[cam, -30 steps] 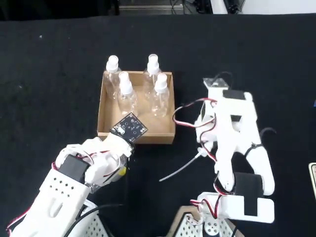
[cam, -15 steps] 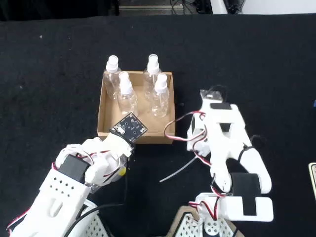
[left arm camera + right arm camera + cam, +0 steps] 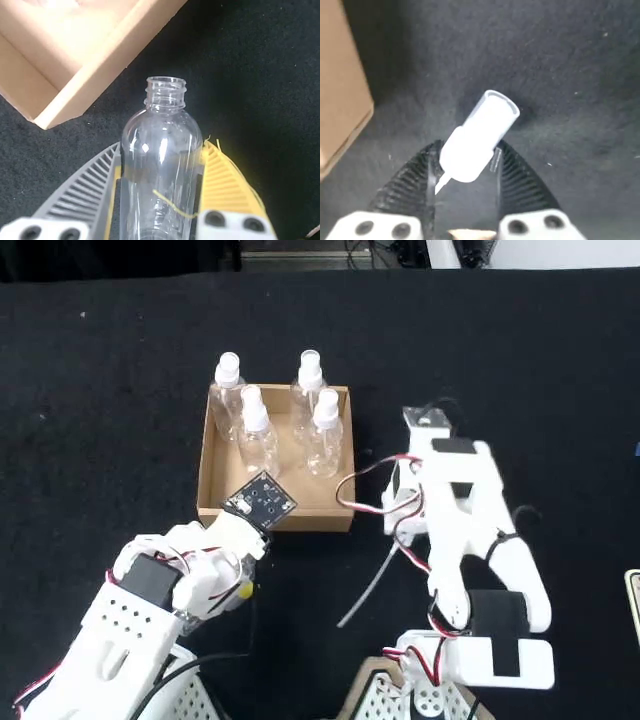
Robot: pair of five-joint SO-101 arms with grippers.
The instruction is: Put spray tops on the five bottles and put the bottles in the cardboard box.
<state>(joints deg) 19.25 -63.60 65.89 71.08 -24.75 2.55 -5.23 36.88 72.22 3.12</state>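
Observation:
A clear bottle (image 3: 162,120) with a bare threaded neck lies between the yellow and grey fingers of my left gripper (image 3: 161,150), which is shut on it just off the near corner of the cardboard box (image 3: 95,75). My right gripper (image 3: 468,146) is shut on a white spray top (image 3: 480,127). Its thin dip tube (image 3: 365,585) trails toward the front of the table. In the high view the cardboard box (image 3: 208,475) holds several capped bottles (image 3: 256,430) standing upright. The left arm (image 3: 190,575) sits at the box's near side and the right arm (image 3: 460,510) is beside the box.
Black cloth covers the table (image 3: 520,360). Both arm bases (image 3: 420,690) stand at the front edge. A pale object (image 3: 633,595) pokes in at the right edge. Open cloth lies behind the box and to its left.
The right arm has shifted slightly toward the box with the spray top, and the dip tube now hangs at a steeper angle. The left arm and its bottle have not moved.

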